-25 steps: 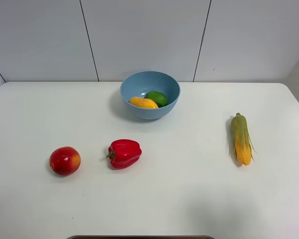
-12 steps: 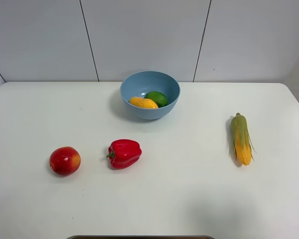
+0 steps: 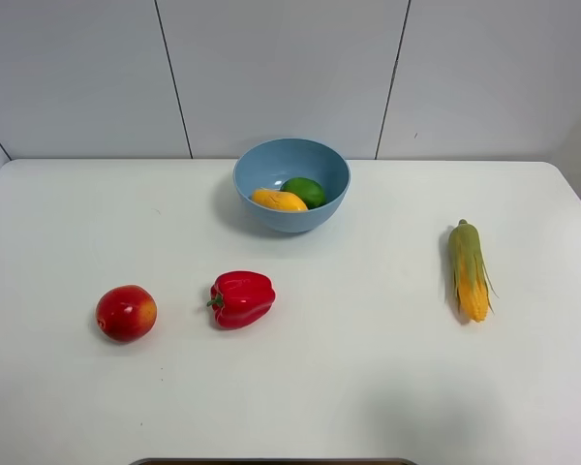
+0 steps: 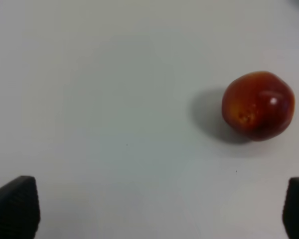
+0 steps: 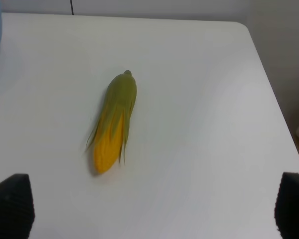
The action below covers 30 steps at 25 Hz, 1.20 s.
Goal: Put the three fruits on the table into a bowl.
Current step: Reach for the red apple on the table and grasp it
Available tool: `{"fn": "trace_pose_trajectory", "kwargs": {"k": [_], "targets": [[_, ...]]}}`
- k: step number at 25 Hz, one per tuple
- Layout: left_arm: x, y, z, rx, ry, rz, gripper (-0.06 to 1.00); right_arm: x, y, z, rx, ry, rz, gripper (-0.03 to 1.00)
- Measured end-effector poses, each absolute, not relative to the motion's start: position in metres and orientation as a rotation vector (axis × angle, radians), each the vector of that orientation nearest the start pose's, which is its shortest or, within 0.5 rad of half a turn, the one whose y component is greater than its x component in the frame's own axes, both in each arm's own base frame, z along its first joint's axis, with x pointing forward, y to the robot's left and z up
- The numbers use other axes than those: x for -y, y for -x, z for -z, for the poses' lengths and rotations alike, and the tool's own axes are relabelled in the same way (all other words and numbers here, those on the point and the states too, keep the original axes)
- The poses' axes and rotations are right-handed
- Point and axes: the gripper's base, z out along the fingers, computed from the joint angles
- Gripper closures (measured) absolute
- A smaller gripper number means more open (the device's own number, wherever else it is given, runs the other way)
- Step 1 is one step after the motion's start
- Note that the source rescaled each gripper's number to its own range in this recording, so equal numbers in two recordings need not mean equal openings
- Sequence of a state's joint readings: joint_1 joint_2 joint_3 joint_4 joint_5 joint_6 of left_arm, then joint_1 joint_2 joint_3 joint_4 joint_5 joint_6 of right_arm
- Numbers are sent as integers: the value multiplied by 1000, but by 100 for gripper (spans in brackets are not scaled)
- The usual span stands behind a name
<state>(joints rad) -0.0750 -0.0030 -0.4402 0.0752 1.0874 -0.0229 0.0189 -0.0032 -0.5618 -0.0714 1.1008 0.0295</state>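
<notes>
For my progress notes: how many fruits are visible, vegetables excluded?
3. The round green lime and the oblong yellow-orange mango lie in the round light-blue plastic bowl; the round red apple sits on the white table.

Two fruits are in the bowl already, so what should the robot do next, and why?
Probably move the left claw over the apple and lower it. The mango and lime already lie in the bowl; the apple is the only fruit left on the table, and that claw is open and empty, with the apple in its view.
</notes>
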Motion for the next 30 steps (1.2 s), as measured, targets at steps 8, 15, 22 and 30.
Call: {"fn": "trace_pose_trajectory", "kwargs": {"k": [8, 15, 22, 30], "targets": [[-6, 0, -259, -2125, -53, -34, -6, 6, 15, -291, -2018, -18, 54, 4], [-6, 0, -259, -2125, -53, -34, -6, 6, 15, -291, -2018, -18, 54, 4], [-6, 0, -259, -2125, -53, -34, -6, 6, 15, -291, -2018, -18, 54, 4], [-6, -7, -269, -2158, -2, -7, -6, 6, 15, -291, -2018, -18, 54, 4]]}}
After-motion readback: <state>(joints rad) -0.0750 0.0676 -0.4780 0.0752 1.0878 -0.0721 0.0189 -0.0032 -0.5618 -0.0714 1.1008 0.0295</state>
